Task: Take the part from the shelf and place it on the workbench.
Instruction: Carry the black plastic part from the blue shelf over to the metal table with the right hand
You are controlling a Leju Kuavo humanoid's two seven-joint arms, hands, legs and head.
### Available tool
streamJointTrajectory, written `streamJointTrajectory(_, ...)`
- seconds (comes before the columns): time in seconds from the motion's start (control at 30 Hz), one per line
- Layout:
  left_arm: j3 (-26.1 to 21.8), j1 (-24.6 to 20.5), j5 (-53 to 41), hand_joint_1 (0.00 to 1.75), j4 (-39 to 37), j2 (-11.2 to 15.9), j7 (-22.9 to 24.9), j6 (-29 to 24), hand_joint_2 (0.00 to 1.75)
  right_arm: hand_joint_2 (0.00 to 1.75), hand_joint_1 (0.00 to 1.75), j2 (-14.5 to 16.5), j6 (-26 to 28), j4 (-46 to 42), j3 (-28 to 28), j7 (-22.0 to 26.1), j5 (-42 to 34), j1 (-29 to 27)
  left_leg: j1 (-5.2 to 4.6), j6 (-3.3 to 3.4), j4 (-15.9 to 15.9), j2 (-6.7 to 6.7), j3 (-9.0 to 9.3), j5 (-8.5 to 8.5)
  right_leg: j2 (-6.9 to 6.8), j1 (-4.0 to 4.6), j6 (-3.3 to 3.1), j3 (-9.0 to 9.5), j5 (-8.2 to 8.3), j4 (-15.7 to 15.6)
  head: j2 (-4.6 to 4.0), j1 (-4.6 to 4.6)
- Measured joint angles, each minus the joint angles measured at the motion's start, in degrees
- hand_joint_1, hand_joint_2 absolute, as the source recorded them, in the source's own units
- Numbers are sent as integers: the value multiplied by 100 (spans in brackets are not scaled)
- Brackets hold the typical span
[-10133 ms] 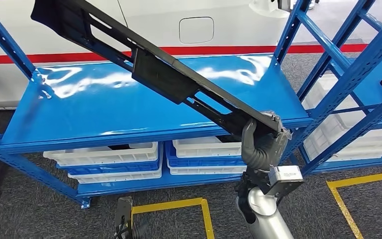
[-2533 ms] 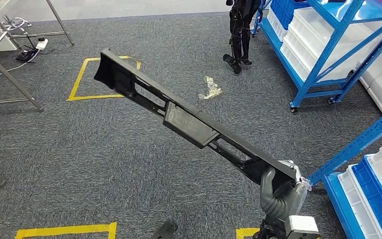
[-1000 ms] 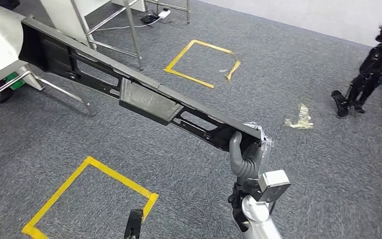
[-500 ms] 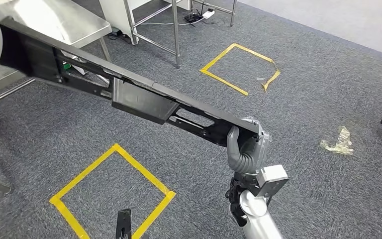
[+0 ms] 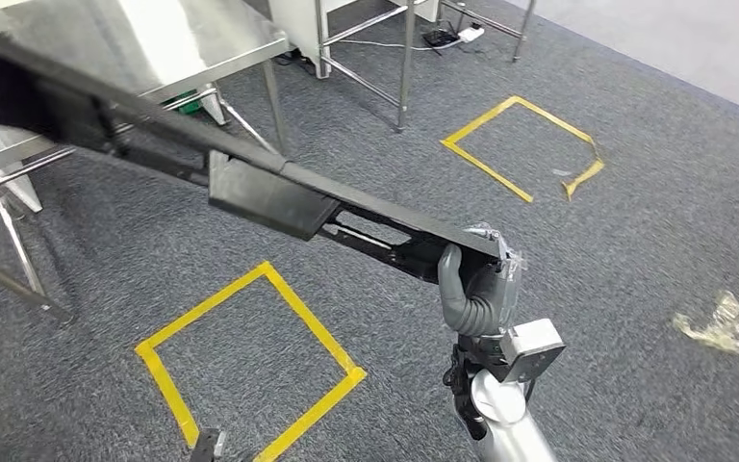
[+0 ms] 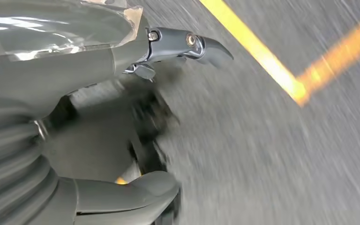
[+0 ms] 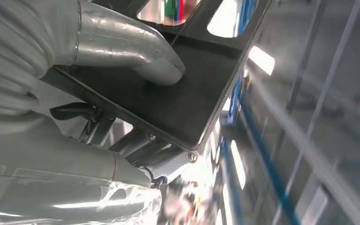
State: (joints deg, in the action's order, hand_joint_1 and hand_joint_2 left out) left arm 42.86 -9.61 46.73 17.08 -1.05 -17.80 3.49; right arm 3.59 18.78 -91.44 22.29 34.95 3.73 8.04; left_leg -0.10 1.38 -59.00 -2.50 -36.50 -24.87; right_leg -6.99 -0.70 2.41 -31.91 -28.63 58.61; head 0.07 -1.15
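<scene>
- The part [image 5: 250,188], a long black plastic panel with cut-outs and a boxy block near its middle, is held in the air above the grey carpet, slanting from low at the robot's side up and away to the left.
- Its far end [image 5: 29,87] hangs over the edge of the steel workbench [image 5: 192,43]; whether it touches the top cannot be told from the head view.
- The right hand [image 5: 476,289] grasps the near end alone. In the right wrist view the thumb [image 7: 136,51] presses on the flat black plate [image 7: 183,93] and the other fingers close beneath it.
- The left hand [image 6: 98,108] hangs by the floor, blurred, holding nothing; its fingers look apart, with one dark fingertip [image 6: 211,49] extended.
- The part is off the shelf and not yet set down, so the carry looks near its end.
- Risks, as a judgement:
  - Held by one end only, the long panel levers hard on the grasp; it could twist or slip out between thumb and fingers.
  - The far end or the middle block could strike the workbench edge or a bench leg [image 5: 274,106] if the approach is too low.
  - If released with too little of its length on the top, the panel could tip off to the carpet.
- Around it, yellow tape squares [image 5: 250,356] mark the floor, and a crumpled clear scrap [image 5: 712,322] lies well apart to the right.
</scene>
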Motion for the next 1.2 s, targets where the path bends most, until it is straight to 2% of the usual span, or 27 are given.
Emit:
streamJointTrajectory(0.03,2,1,-109,0,11,33,-65,234,175,175,175,-1,-70,-24,-15,-4,24,22,10,30,12,82,12,6,55,-6,31,-2,-44,46,-1,4)
streamJointTrajectory(0.07,4,-2,-219,0,14,71,-138,444,175,175,175,-1,-134,-53,-33,-1,52,40,27,64,23,164,25,15,176,-10,45,-61,-130,197,-1,5)
streamJointTrajectory(0.13,4,-37,-428,0,14,138,-276,761,175,175,175,-7,-228,-102,-90,9,101,49,46,117,30,302,34,28,511,-23,24,-360,-408,830,-1,11)
streamJointTrajectory(0.2,-6,-80,-650,0,0,191,-352,920,175,175,175,-13,-302,-147,-165,10,172,16,40,147,27,479,32,32,643,-20,9,-735,-627,1522,-1,11)
streamJointTrajectory(0.23,-16,-92,-749,0,-10,204,-367,939,175,175,175,-13,-338,-175,-202,5,210,-3,35,150,25,576,33,32,667,-19,25,-828,-625,1646,-1,11)
streamJointTrajectory(0.27,-32,-98,-819,0,-22,210,-364,919,175,175,175,-9,-373,-214,-232,-5,243,-14,33,149,23,670,37,32,687,-20,55,-799,-517,1510,-1,11)
streamJointTrajectory(0.3,-52,-102,-852,0,-32,212,-360,889,175,175,175,-3,-403,-254,-256,-20,263,-17,33,146,20,754,43,31,721,-22,88,-673,-346,1182,0,11)
streamJointTrajectory(0.33,-78,-108,-864,0,-39,213,-356,862,175,175,175,4,-428,-296,-278,-36,275,-14,36,139,18,834,46,31,823,-32,108,-498,-157,755,0,12)
streamJointTrajectory(0.37,-111,-115,-865,0,-45,214,-355,845,175,175,175,14,-453,-331,-293,-55,285,-10,30,122,13,909,46,29,911,-33,103,-331,-1,387,0,11)
streamJointTrajectory(0.43,-193,-117,-859,0,-50,214,-354,808,175,175,175,38,-504,-371,-310,-94,301,-5,22,71,17,1014,29,35,1011,-19,41,-165,137,48,0,7)
streamJointTrajectory(0.5,-284,-96,-855,0,-56,220,-344,751,175,175,175,74,-545,-385,-320,-124,323,0,31,7,31,1076,11,44,917,-11,-35,-147,158,38,0,5)
streamJointTrajectory(0.53,-323,-85,-854,0,-60,221,-338,725,175,175,175,96,-556,-391,-325,-134,331,6,27,-26,-2,989,-13,16,869,-24,-74,-136,166,25,0,3)
streamJointTrajectory(0.57,-356,-80,-854,0,-63,222,-334,711,175,175,175,117,-558,-401,-330,-142,333,12,21,-59,-120,828,-76,-67,807,-40,-124,-122,170,11,-1,-3)
streamJointTrajectory(0.63,-405,-88,-854,0,-66,217,-332,704,175,175,175,145,-558,-417,-342,-151,333,19,20,-115,-685,433,-357,-381,667,-43,-208,-98,162,-4,-1,-14)
streamJointTrajectory(0.67,-426,-93,-854,0,-66,212,-328,696,175,175,175,150,-558,-422,-349,-152,333,17,36,-138,-1073,335,-550,-554,588,-34,-237,-94,154,-3,-1,-17)
streamJointTrajectory(0.7,-448,-92,-854,0,-67,207,-318,679,175,175,175,151,-559,-423,-355,-153,334,15,53,-156,-1395,296,-713,-660,510,-25,-247,-93,147,-3,-1,-16)
streamJointTrajectory(0.73,-473,-87,-854,0,-67,203,-302,651,175,175,175,154,-561,-423,-362,-155,336,14,66,-169,-1561,278,-803,-678,432,-22,-254,-92,140,-2,-1,-17)
streamJointTrajectory(0.77,-507,-80,-860,0,-68,199,-278,599,175,175,175,158,-564,-423,-367,-158,341,13,76,-177,-1503,260,-778,-592,359,-22,-254,-86,132,-2,-1,-18)
streamJointTrajectory(0.8,-552,-75,-882,0,-68,199,-249,518,175,175,175,166,-566,-423,-372,-162,345,13,82,-175,-1226,218,-634,-427,290,-22,-248,-76,122,-2,-1,-18)
streamJointTrajectory(0.87,-685,-74,-1019,0,-55,190,-190,162,175,175,175,185,-565,-423,-381,-168,360,13,60,-143,-433,-28,-188,-124,167,9,-205,-42,86,1,-2,-16)
streamJointTrajectory(0.93,-884,-69,-1266,0,8,160,-131,-415,175,175,175,200,-556,-424,-389,-168,381,14,20,-81,-25,-170,49,-40,54,62,-147,-12,50,1,-1,-5)
streamJointTrajectory(1.0,-1124,-35,-1503,0,109,132,-66,-876,175,175,175,215,-548,-423,-392,-168,394,22,-8,-17,3,-37,46,-41,-70,84,-94,19,28,-11,-1,3)
streamJointTrajectory(1.03,-1242,-4,-1595,0,161,122,-34,-1000,175,175,175,224,-546,-423,-394,-168,394,31,-4,15,20,38,52,-27,-41,74,-63,16,1,15,-1,4)
streamJointTrajectory(1.1,-1449,46,-1745,0,263,105,26,-1123,175,175,175,233,-534,-422,-399,-162,398,47,29,88,54,183,69,10,246,51,-30,-114,-160,305,-1,4)
streamJointTrajectory(1.13,-1541,69,-1820,0,318,88,56,-1141,175,175,175,230,-523,-417,-403,-159,392,48,45,112,61,255,72,23,451,34,-33,-275,-301,629,-1,6)
streamJointTrajectory(1.17,-1630,89,-1898,0,371,72,87,-1135,175,175,175,222,-511,-408,-408,-156,384,42,53,128,61,331,68,28,582,31,-44,-471,-449,1021,0,7)
streamJointTrajectory(1.2,-1721,120,-1990,0,422,51,119,-1111,175,175,175,209,-496,-396,-413,-154,367,31,53,134,61,408,65,31,643,31,-45,-667,-566,1396,0,9)
